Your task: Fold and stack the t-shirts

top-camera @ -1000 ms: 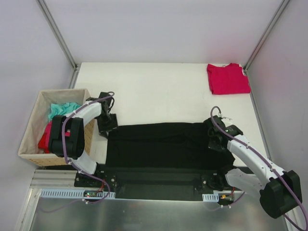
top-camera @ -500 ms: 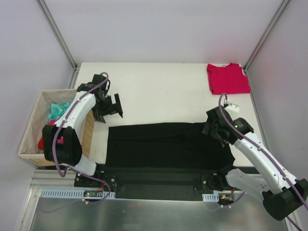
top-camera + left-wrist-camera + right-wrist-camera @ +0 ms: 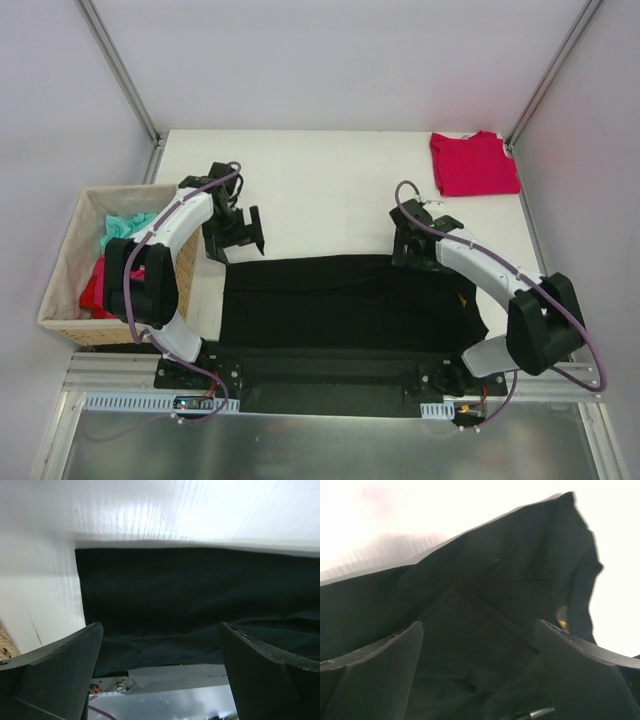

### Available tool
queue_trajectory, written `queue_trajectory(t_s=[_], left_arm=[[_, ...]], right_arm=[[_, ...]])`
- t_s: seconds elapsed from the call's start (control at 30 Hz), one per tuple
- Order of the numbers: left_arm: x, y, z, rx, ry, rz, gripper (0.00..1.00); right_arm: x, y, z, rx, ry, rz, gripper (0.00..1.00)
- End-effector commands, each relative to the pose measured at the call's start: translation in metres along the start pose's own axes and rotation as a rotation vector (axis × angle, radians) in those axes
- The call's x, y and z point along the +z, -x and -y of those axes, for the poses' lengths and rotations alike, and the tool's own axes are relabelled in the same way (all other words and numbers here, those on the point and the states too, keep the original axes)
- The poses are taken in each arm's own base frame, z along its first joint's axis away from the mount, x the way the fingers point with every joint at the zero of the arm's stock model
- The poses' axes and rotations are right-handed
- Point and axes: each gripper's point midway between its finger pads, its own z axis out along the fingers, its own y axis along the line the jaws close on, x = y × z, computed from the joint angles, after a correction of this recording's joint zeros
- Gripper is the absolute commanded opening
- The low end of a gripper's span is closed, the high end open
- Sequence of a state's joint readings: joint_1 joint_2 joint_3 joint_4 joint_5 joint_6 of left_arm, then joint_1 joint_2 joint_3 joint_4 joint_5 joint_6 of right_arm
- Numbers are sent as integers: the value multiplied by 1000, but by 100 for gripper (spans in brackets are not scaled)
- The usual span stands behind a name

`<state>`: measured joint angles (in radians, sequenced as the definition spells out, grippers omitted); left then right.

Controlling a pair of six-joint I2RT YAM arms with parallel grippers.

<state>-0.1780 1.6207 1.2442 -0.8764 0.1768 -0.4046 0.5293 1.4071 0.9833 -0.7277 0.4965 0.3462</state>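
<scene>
Lifted clear since a second ago: left gripper and right gripper, both wide, empty. Black t-shirt — limp, light — best pinched at its far corners.

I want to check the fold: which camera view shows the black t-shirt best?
The top external view: it shows the whole black t-shirt. The left wrist view shows only its left end, the right wrist view only its creased right end.

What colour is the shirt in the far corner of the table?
Red. The t-shirt shows best in the top external view.
</scene>
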Motion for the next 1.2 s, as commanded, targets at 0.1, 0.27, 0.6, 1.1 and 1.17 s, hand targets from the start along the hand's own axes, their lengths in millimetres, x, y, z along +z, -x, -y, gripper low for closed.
queue_trajectory(t_s=[0.1, 0.27, 0.6, 1.1, 1.17], left_arm=[[28, -27, -1, -16, 8, -105, 99], [33, -36, 0, -13, 8, -136, 99], [54, -53, -12, -22, 52, -199, 99], [80, -28, -19, -29, 119, -224, 99], [79, -24, -19, -27, 131, -231, 99]], right_arm=[[28, -26, -21, -31, 28, -70, 98], [31, -34, -22, -38, 22, -92, 99], [45, -57, -23, -59, -8, -148, 99], [52, -23, -39, -146, -79, -130, 97], [56, -18, -41, -152, -88, -133, 97]])
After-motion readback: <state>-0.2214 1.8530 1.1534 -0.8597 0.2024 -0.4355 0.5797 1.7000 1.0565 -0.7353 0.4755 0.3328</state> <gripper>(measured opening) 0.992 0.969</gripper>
